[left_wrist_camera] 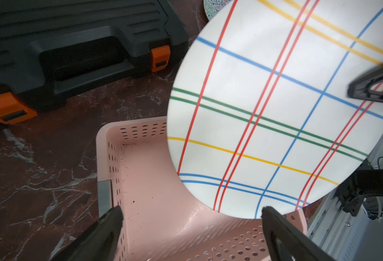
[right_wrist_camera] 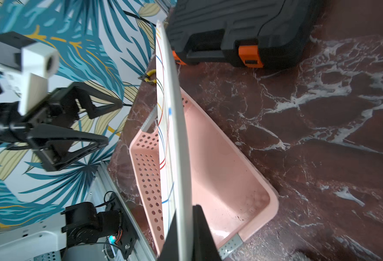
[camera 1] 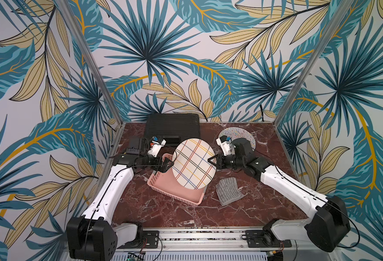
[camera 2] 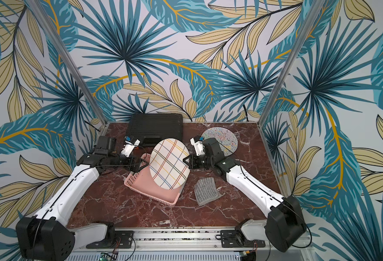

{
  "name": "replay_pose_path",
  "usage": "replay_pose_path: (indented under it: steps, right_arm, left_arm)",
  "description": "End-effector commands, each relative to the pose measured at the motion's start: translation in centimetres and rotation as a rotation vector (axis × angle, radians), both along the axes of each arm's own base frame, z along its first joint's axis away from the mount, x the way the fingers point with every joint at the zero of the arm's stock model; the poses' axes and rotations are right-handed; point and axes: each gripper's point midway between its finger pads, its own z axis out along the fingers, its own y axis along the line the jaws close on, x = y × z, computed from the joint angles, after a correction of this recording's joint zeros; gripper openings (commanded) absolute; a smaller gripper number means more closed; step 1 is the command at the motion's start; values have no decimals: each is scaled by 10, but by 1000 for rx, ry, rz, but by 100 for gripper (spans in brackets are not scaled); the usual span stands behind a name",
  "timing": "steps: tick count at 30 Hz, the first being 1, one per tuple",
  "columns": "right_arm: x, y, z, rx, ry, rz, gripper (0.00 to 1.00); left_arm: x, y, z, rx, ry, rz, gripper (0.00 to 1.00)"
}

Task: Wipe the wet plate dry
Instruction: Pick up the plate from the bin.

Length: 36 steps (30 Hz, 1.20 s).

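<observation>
Right wrist: right end effector (right_wrist_camera: 185, 214) clamps striped plate (right_wrist_camera: 174, 113); left end effector (right_wrist_camera: 113, 123) spread apart.

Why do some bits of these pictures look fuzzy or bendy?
Left wrist view: the open left end effector sits close to the lens and smears. Right wrist view: the right end effector, shut on the round white plate with coloured stripes, is soft too. Both top views: the wide lens seems to slant the metal corner posts.

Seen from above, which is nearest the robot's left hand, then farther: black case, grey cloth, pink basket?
1. Pink basket, just under the left hand.
2. Black case, behind it by the back wall.
3. Grey cloth, far across on the robot's right.
</observation>
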Motion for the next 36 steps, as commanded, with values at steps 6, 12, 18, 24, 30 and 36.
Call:
replay_pose_path:
  steps: [6,12,18,24,30,36]
  right_arm:
    - [-35,1,33,183,-41,129,0]
    - [-42,6,42,245,-58,179,0]
    - [-46,8,50,261,-84,208,0]
    - [-44,-4,48,215,-81,158,0]
    - [-36,-32,53,219,-72,31,0]
    - [-42,-22,70,310,-79,100,0]
  left_arm:
    - [-9,-37,50,-269,32,-155,100]
    - [-25,-51,64,-386,74,-245,94]
    - [-33,-54,66,-402,91,-277,85]
    - [-20,-47,72,-334,26,-218,99]
    - [-4,-34,76,-257,-68,-117,100]
    - [-8,-42,80,-330,-31,-148,100]
